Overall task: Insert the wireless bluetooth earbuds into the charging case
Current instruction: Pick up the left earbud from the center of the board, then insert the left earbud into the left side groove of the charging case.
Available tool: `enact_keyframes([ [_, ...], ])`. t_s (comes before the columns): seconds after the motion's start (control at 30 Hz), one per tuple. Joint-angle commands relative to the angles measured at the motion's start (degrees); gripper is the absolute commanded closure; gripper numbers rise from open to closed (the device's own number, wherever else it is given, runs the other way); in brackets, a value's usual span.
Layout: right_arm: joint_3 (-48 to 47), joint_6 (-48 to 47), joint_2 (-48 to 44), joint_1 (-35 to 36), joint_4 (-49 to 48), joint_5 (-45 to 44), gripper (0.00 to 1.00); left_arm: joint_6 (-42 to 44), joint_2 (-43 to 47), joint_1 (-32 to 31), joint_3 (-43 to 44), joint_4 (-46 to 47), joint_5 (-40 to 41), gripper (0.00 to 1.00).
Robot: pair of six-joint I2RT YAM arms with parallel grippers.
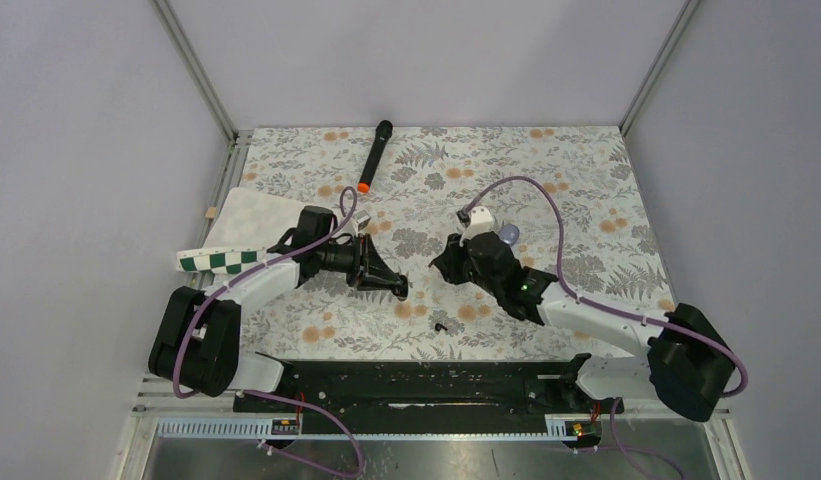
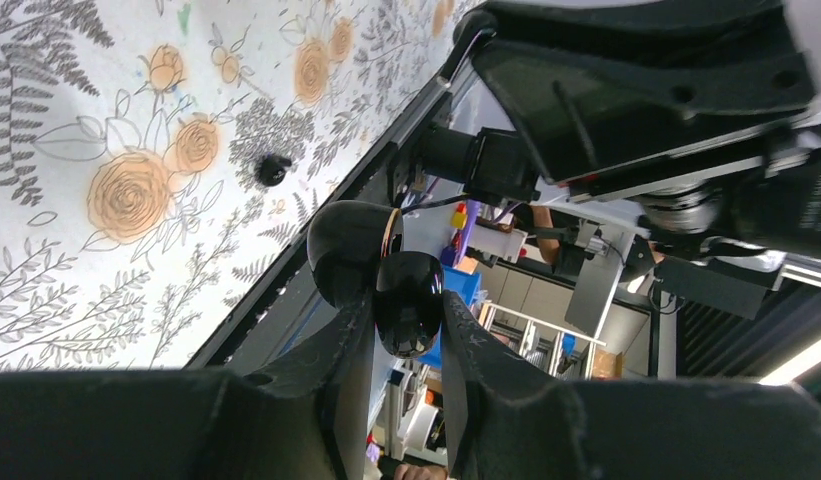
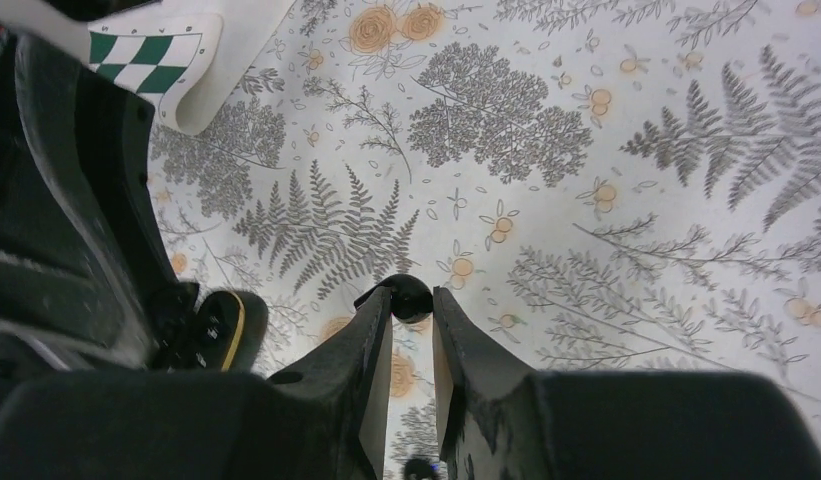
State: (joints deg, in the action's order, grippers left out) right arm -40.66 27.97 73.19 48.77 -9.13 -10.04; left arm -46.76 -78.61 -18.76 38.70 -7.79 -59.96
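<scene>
Flowered table (image 1: 586, 180), with both arms reaching in toward its middle. A checkered board (image 1: 231, 240) at the left edge and a black microphone (image 1: 375, 156) with an orange end at the far side lie well apart from the work. The left gripper (image 1: 396, 287) is clamped tight on the charging case (image 2: 401, 290), whose lid stands swung open; the case is held up off the cloth. The right gripper (image 3: 412, 318), its jaws nearly together, pinches the held earbud (image 3: 410, 296) at the very fingertips, close beside the case. The loose earbud (image 1: 441, 327) lies on the cloth near the front rail, between the arms. Likely hazards: so shallow a pinch may let the bud twist or fall, a bud offered wrong way round would not seat in its well, and a push from the right fingers could shift the case or knock its lid shut.
</scene>
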Motion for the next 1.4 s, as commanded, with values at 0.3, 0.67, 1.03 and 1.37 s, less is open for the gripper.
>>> enact_keyframes([
  [0.3, 18.4, -21.9, -14.7, 0.4, -31.9, 8.0, 1.00, -5.9, 2.0, 0.0, 4.4, 7.5, -4.7, 1.00],
  [0.67, 14.9, -25.2, -13.1, 2.0, -34.9, 15.0, 1.00, -9.4, 2.2, -0.6, 3.6, 13.2, -8.5, 1.00],
  [1.03, 12.4, -27.3, -12.7, 4.8, -32.5, 16.8, 1.00, -9.6, 2.2, -0.6, 3.5, 13.0, -7.9, 1.00],
  [1.37, 12.6, -27.7, -12.2, 6.2, -31.3, 17.4, 1.00, -9.8, 2.1, -0.6, 3.9, 13.0, -7.5, 1.00],
])
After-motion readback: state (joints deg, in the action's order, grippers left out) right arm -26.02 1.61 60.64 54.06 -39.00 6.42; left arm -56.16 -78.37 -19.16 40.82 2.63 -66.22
